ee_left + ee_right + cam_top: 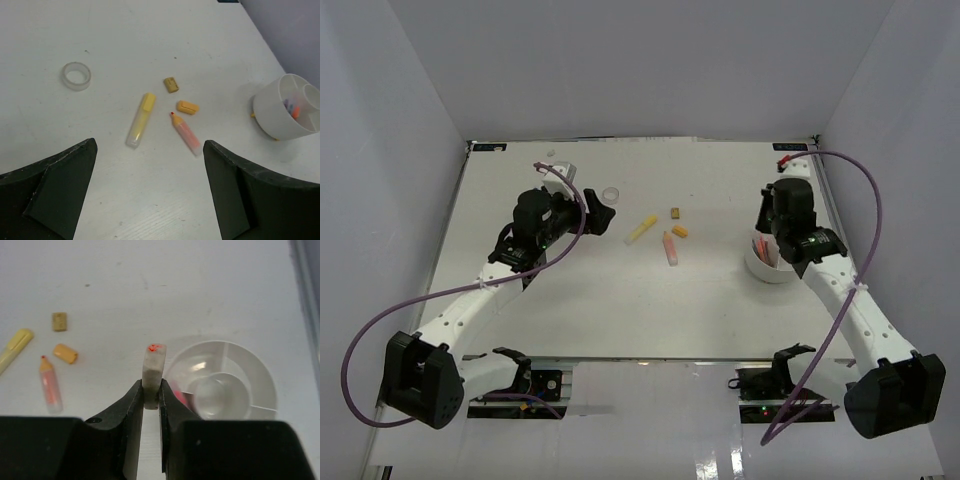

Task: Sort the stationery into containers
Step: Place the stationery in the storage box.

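My right gripper (151, 395) is shut on a small white eraser (153, 367) with red marks on its end, held just left of the round white divided tub (260, 370). The tub (770, 272) stands at the table's right with pink and orange items inside. My left gripper (150, 200) is open and empty above the table. Ahead of it lie a yellow marker (140, 119), an uncapped orange marker (186, 133), an orange cap (187, 107), a tan eraser (171, 85) and a clear tape ring (76, 76).
The loose items lie mid-table (669, 248), between the arms. A small white object (558, 165) sits at the back left. Grey walls enclose the table on three sides. The tub stands close to the right wall.
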Robot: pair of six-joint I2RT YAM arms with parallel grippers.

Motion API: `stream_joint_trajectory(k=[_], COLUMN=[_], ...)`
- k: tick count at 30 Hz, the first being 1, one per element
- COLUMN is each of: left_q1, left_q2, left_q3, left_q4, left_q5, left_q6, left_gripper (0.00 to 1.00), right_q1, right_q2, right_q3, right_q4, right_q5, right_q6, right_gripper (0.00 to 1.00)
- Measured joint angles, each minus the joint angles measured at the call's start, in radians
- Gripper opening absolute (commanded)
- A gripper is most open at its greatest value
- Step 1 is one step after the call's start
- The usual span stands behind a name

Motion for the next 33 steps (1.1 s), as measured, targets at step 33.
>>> stream_joint_trajectory(k=[33], left_q1=[-0.039], left_q2=[-0.035], left_q3=[-0.055], left_q4=[-0.066], left_q5=[-0.248], left_q6=[0.167], left_gripper=[0.98], right_q1=[-0.437], right_q2=[0.198], right_q3=[0.051], right_q4=[-0.182], right_q5=[-0.097], right_q6=[-0.239], right_gripper=[0.08])
